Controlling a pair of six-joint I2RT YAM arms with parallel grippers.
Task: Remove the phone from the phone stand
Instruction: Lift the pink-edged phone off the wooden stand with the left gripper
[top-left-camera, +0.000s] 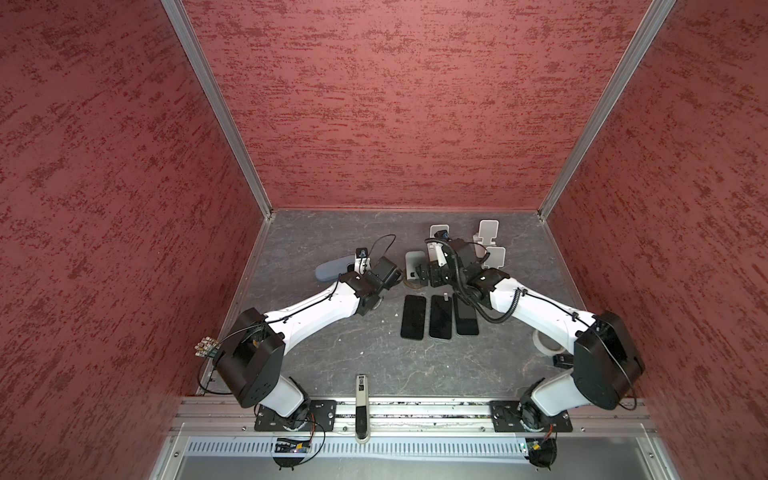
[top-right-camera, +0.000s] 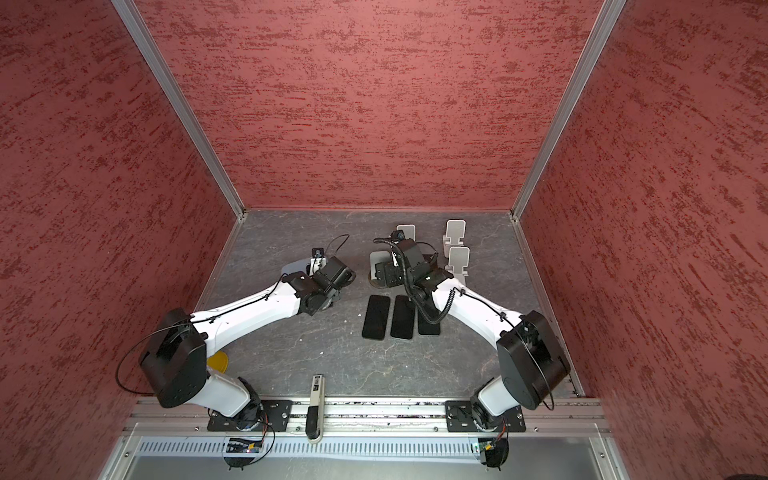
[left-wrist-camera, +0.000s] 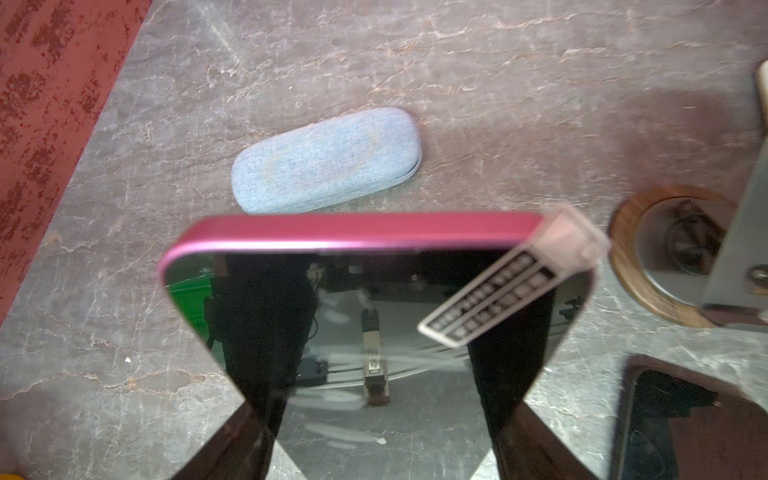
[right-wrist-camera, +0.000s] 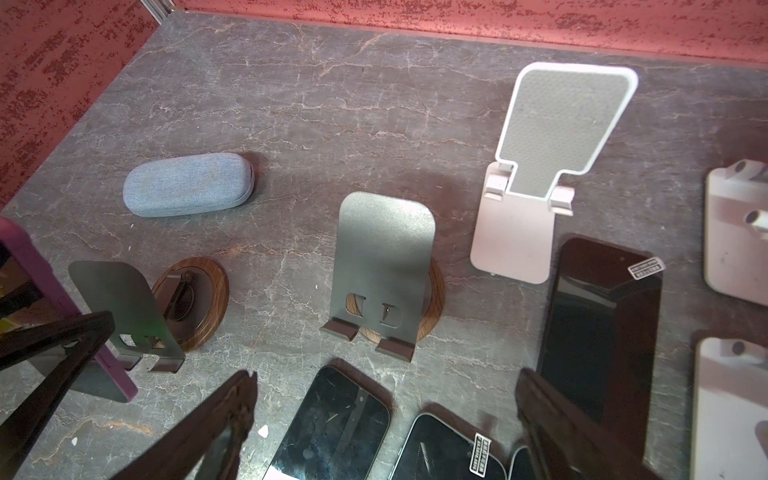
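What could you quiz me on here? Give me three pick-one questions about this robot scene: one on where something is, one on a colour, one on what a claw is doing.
1. Where does the blue-grey fabric case lie?
A. Propped on a white stand
B. Flat on the table, touching no phone
C. On top of the flat phones

2. What colour is the edge of the phone held in the left claw?
A. Green
B. White
C. Pink

3. How is the right claw?
A. Open, with nothing in it
B. Shut on a phone
C. Shut on a stand

Answers:
1 B: both wrist views show the case alone on bare table.
2 C: the left wrist view shows a pink rim around the dark screen.
3 A: in the right wrist view its jaws stand wide apart with only table and lying phones beneath.
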